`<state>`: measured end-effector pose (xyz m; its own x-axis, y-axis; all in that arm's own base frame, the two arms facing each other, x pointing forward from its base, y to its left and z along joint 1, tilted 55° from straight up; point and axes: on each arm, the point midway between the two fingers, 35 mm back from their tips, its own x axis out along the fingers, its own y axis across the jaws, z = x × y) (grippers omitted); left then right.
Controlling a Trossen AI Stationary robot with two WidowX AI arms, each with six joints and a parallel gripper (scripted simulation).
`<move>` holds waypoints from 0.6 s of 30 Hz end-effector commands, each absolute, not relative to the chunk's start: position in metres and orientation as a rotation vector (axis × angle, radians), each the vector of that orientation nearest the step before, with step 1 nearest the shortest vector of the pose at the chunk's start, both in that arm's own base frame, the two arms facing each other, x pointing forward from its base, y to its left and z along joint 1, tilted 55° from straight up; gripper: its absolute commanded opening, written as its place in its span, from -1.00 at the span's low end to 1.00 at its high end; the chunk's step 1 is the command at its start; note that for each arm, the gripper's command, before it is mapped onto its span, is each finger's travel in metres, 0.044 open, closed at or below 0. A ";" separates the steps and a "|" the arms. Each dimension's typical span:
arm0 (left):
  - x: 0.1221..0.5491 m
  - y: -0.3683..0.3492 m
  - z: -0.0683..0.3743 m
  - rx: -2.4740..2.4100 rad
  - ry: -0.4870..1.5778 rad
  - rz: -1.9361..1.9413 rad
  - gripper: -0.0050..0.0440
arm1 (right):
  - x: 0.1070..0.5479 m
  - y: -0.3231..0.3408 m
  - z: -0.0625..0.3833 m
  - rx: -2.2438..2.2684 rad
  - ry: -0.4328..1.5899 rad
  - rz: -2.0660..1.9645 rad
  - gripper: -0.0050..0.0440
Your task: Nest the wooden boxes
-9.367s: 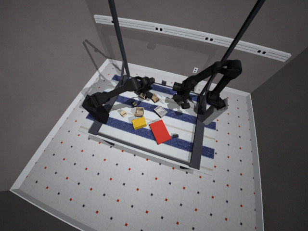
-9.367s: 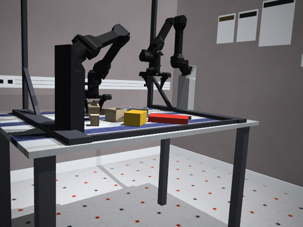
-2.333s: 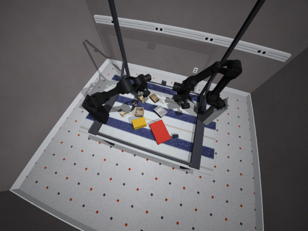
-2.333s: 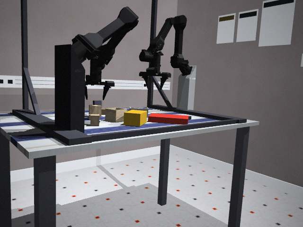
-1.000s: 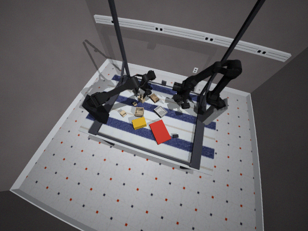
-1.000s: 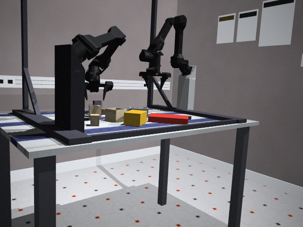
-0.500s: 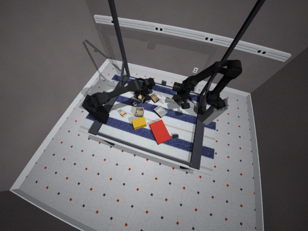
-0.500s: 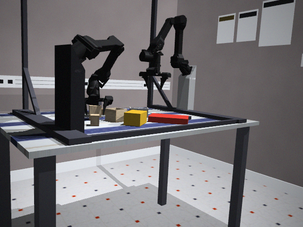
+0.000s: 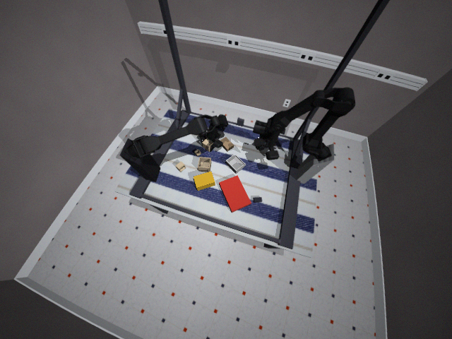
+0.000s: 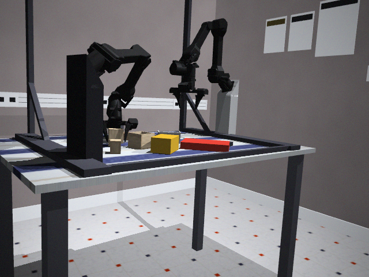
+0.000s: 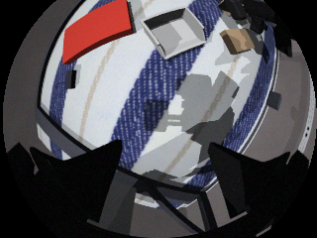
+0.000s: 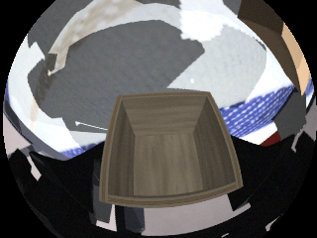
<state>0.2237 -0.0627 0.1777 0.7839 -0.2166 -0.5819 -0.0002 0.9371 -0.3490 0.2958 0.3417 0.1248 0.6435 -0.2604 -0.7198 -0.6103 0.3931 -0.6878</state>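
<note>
In the top view, a small pale wooden box [image 9: 180, 166] [image 10: 115, 146] lies leftmost. An open-topped tan wooden box [image 9: 204, 163] [image 10: 139, 140] sits upright beyond it. The right hand [image 9: 208, 141] [image 10: 116, 139] [image 12: 165, 135] is partly open, fingers flanking an open brown wooden box [image 9: 207, 145] [image 10: 115, 133] [image 12: 165, 164]. The left hand [image 9: 265, 147] [image 10: 188, 106] [image 11: 166, 147] is open above the surface [image 9: 268, 219] [image 10: 179, 167].

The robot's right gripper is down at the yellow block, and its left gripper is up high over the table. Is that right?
Not quite. The right gripper is down at a wooden box, as the right wrist view shows. The left gripper is up high over the table.
</note>
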 end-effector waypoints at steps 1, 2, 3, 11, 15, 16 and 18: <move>0.223 -0.063 0.184 -0.350 0.640 -0.125 0.84 | 0.296 0.344 0.133 -1.167 0.878 0.271 0.50; 0.223 -0.063 0.184 -0.350 0.640 -0.125 0.84 | 0.296 0.344 0.133 -1.167 0.878 0.271 0.48; 0.223 -0.063 0.184 -0.350 0.640 -0.125 0.84 | 0.296 0.344 0.133 -1.167 0.878 0.271 0.45; 0.223 -0.063 0.184 -0.350 0.640 -0.125 0.84 | 0.296 0.344 0.133 -1.167 0.878 0.271 0.29; 0.223 -0.063 0.184 -0.350 0.640 -0.125 0.84 | 0.296 0.344 0.133 -1.167 0.878 0.271 0.18; 0.223 -0.063 0.184 -0.350 0.640 -0.125 0.84 | 0.296 0.344 0.133 -1.167 0.878 0.271 0.18; 0.223 -0.063 0.184 -0.350 0.640 -0.125 0.84 | 0.296 0.344 0.133 -1.167 0.878 0.271 0.18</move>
<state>0.2237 -0.0627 0.1777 0.7839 -0.2166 -0.5819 -0.0002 0.9371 -0.3490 0.2957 0.3420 0.1252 0.6438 -0.2591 -0.7200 -0.6104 0.3936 -0.6874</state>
